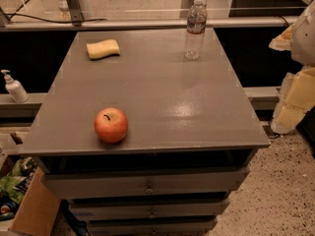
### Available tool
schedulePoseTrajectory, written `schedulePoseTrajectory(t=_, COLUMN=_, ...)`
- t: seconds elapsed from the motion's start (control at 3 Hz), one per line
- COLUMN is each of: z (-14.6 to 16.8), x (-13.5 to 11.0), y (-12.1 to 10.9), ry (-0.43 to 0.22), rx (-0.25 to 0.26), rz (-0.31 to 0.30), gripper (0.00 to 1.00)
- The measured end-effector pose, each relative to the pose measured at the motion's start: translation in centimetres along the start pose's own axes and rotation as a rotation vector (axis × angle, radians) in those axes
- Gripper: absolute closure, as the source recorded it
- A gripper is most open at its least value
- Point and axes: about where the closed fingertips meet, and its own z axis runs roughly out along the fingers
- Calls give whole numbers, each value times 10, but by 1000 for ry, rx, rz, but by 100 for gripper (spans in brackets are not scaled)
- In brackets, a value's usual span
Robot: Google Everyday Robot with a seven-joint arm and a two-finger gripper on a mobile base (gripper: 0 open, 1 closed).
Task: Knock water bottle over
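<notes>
The water bottle (195, 28) is slim and clear with a white cap and a dark label band. It stands upright near the far right corner of the grey table top (162, 97). My arm comes in at the right edge of the view, beyond the table's right side. My gripper (281, 40) is at the arm's tip, to the right of the bottle and well apart from it, touching nothing.
A red apple (111, 125) sits near the front left edge. A yellow sponge (103, 48) lies at the far left. A white pump dispenser (14, 87) stands on a ledge to the left. Drawers sit under the top; a cardboard box (27, 208) is at the lower left.
</notes>
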Motion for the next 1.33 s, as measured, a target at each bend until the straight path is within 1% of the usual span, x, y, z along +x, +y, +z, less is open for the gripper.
schedulePoseTrajectory(t=0.33, z=-1, x=-1, y=-1, ry=-7, rx=4, rz=2, gripper=0)
schedulePoseTrajectory(t=0.67, z=12, x=-12, y=-12, ry=-102, rx=0, rz=11, gripper=0)
schedulePoseTrajectory(t=1.0, z=37, x=-32, y=-39, ry=-239, rx=-13, rz=36, gripper=0)
schedulePoseTrajectory(t=1.33, z=58, x=-51, y=-79, ry=-353, rx=-7, rz=79, gripper=0)
